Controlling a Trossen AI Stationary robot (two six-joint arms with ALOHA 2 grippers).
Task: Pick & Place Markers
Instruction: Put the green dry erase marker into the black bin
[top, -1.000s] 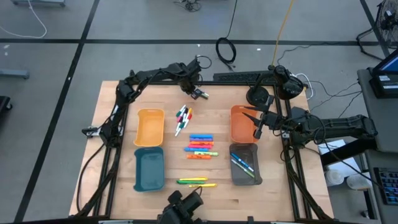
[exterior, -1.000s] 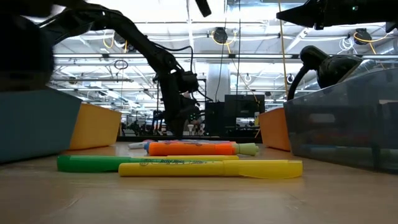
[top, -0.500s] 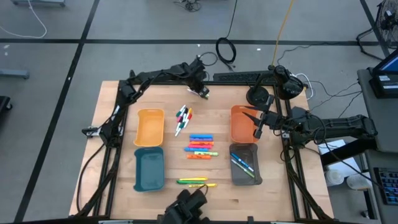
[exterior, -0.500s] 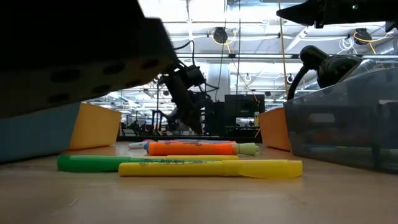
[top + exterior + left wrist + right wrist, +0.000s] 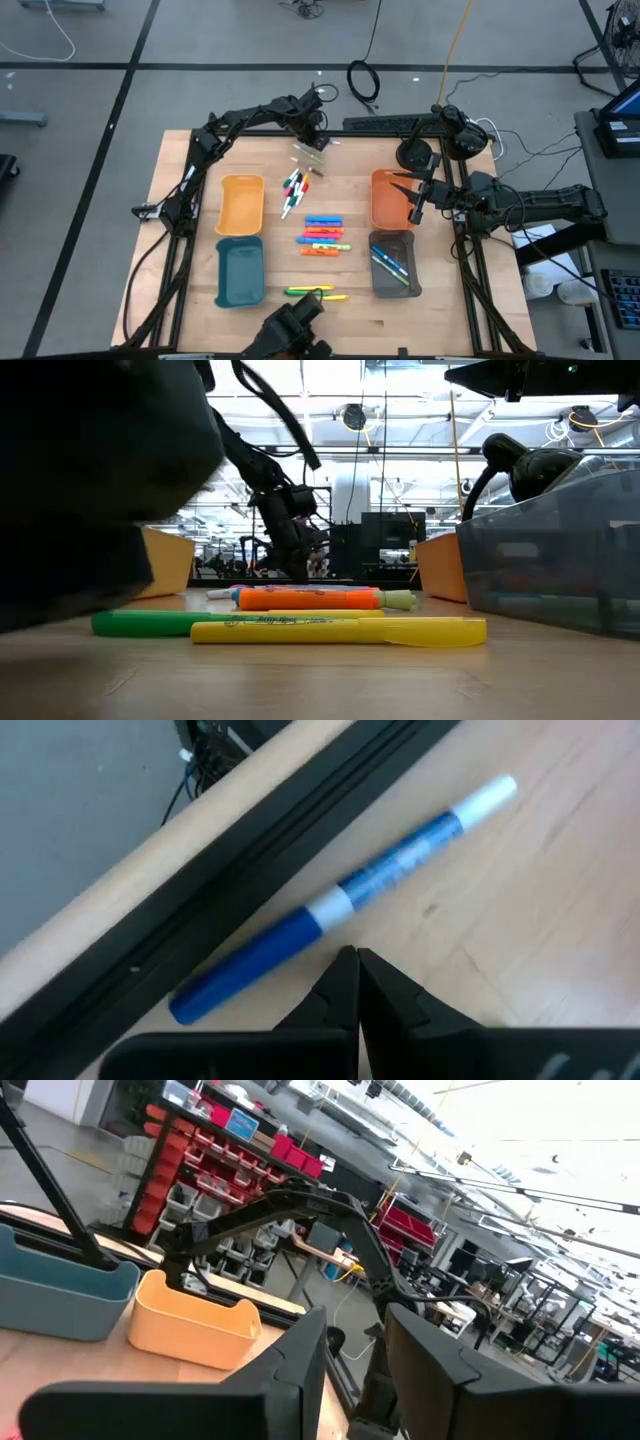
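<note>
1. The left end effector is at the far edge of the desk, right over a blue marker that lies flat by the black rail
2. Its two fingers are pressed together and hold nothing
3. So the step looks like reaching for this blue marker, and it is not picked up yet
4. Next, the fingers need to spread apart, go down on both sides of the marker, and squeeze
5. The right end effector waits above the orange tray, fingers a little apart, with nothing seen in them
6. More markers lie in the middle of the desk, and a few are in the grey tray
</note>
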